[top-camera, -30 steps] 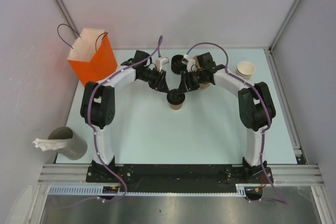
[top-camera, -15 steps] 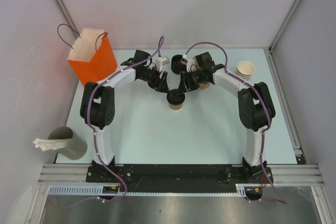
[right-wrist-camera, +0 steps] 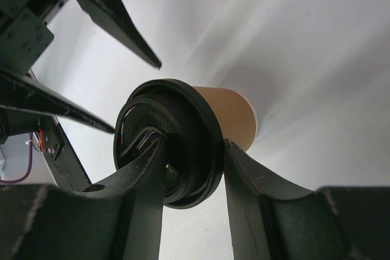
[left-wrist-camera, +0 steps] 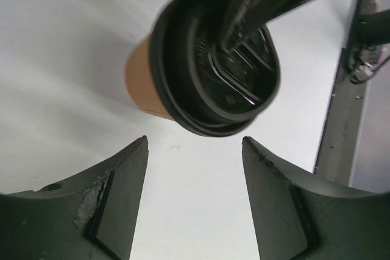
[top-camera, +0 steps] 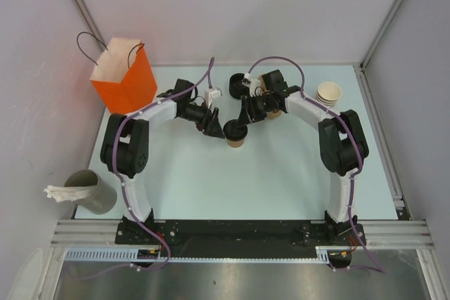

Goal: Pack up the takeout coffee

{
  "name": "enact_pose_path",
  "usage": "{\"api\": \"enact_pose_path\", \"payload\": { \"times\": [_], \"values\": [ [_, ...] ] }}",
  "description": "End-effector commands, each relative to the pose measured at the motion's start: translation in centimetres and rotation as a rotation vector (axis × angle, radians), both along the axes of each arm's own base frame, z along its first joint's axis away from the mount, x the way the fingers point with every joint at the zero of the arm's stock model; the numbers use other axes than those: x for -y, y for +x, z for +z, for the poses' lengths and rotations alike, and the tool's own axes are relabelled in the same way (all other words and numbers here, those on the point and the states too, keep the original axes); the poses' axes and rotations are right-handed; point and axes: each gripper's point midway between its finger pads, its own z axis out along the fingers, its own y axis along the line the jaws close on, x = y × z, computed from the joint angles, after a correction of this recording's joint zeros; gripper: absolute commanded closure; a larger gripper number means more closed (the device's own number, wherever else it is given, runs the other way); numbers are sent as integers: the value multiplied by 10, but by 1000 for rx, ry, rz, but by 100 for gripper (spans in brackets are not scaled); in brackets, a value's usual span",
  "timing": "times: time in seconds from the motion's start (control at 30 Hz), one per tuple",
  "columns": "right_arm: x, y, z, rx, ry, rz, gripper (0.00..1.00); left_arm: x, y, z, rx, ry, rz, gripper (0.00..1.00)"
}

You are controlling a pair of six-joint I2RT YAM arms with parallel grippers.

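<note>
The takeout coffee (top-camera: 237,138) stands upright mid-table, a tan paper cup (left-wrist-camera: 141,80) with its black lid (left-wrist-camera: 207,89) on top. My right gripper (right-wrist-camera: 194,142) is shut on the lid's edge. One finger lies in the lid's sunken top and the other presses the outside of the rim (right-wrist-camera: 214,150). From above, the right gripper (top-camera: 242,124) hangs over the cup from behind. My left gripper (left-wrist-camera: 195,144) is open with bare table between its fingers, just clear of the cup. In the top view the left gripper (top-camera: 215,128) sits to the cup's left.
An orange paper bag (top-camera: 125,75) with black handles stands open at the back left. A stack of tan cups (top-camera: 328,93) is at the back right, and a black stack of lids (top-camera: 237,83) at the back middle. A grey cup with tissue (top-camera: 91,191) stands on the table's front left corner.
My left gripper opened, let go of the cup and moved toward the front. The right gripper kept its grip on the lid, and the cup stayed put.
</note>
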Motion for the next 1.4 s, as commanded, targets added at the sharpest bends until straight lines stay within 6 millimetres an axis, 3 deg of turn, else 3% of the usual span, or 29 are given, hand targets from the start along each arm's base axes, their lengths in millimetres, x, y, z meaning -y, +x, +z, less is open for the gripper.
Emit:
{"api": "enact_pose_path", "payload": {
  "times": [0.0, 0.57, 0.77, 1.17, 1.37],
  "values": [
    [7, 0, -32, -10, -93, -2, 60, 12, -15, 32, 34, -145, -64, 32],
    [7, -1, -32, -18, -85, 0, 60, 9, -3, 13, -84, -212, 60, 34],
    [7, -1, -30, -14, -84, 0, 60, 9, 0, 16, -113, -238, 71, 35],
    [7, 1, -27, -2, -85, -7, 60, 0, 1, -10, -120, -135, 115, 59],
    [10, 1, -31, -5, -99, -10, 60, -8, 5, -41, -161, -31, 168, 67]
  ]
}}
